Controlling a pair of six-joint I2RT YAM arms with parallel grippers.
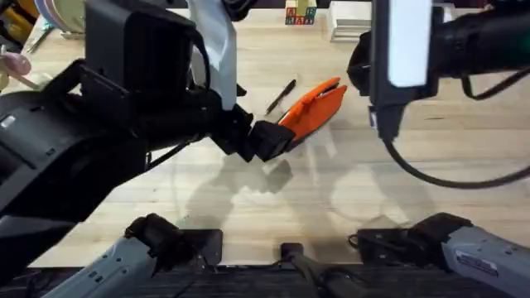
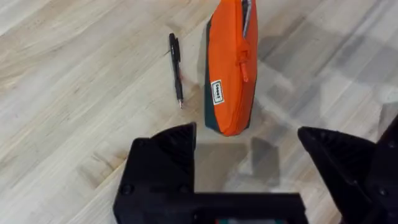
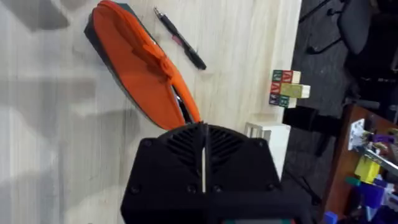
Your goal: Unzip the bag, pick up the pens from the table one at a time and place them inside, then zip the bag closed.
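Note:
The orange bag (image 1: 316, 105) lies slanted on the table (image 1: 248, 207) near the middle, with the slim black pen (image 1: 281, 96) close beside it on the wood. My left gripper (image 1: 270, 139) hovers open at the bag's near end; in the left wrist view its fingers (image 2: 165, 155) stand wide apart just short of the bag (image 2: 229, 68) and the pen (image 2: 176, 67). My right gripper (image 3: 203, 127) is shut over the far end of the bag (image 3: 134, 62), where the zip gapes dark. It is well above the bag and pinches no fabric. The pen (image 3: 180, 38) lies beyond.
Coloured toy blocks (image 1: 300, 15) and a white box (image 1: 352, 21) stand at the table's far edge, with clutter at the far left corner (image 1: 50, 16). Bare wood stretches in front of the bag toward the arm bases.

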